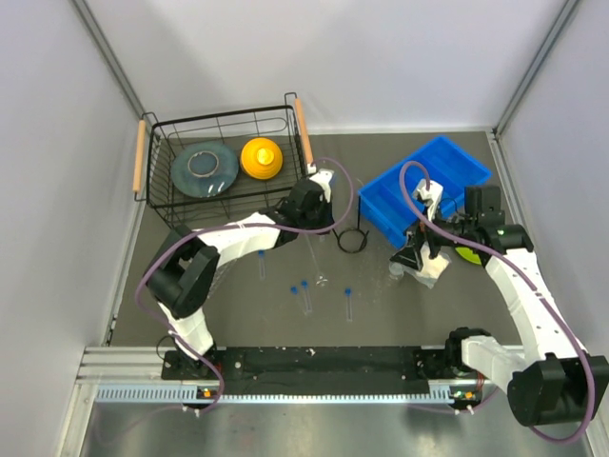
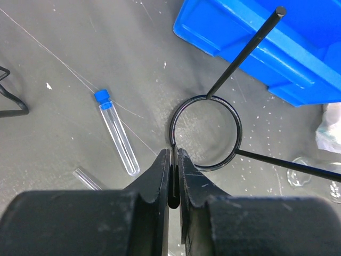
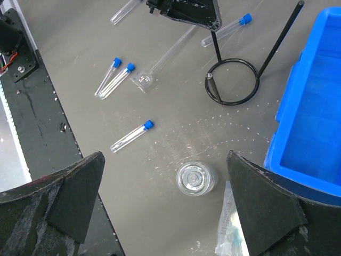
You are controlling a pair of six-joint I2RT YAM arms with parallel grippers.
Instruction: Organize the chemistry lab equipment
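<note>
While the left pincer (image 2: 174, 156) is clamped on one wire of the stand (image 2: 242, 56), apparently a leg, the ring (image 2: 239, 132) lies low over the desk (image 2: 80, 64) and two other legs slant upward. We cannot tell whether the ring touches the desk.

In the top view the stand sits near the middle. The blue bin (image 1: 433, 176) lies at its 2 o'clock, and loose tubes (image 1: 304, 297) are scattered from its 6 to 8 o'clock.

The right pincer (image 3: 170, 200) hangs with its jaws spread wide and holds nothing. The vial (image 3: 196, 179) stands upright on the desk near the gap between them, at the stand's 4 o'clock, just beside a crumpled clear packet (image 3: 230, 234).

We judge three hazards from here:

- **Slip:** the thin wire gives the flat pads little hold, so the stand may pivot or slide out when lifted.
- **Collision:** a swinging leg could strike the bin wall or sweep the tube at the ring's 9 o'clock in the left wrist view, and round tubes roll.
- **Vial:** it looks smooth and light, so an off-centre closure could tip it, squirt it sideways, or catch the packet instead.
</note>
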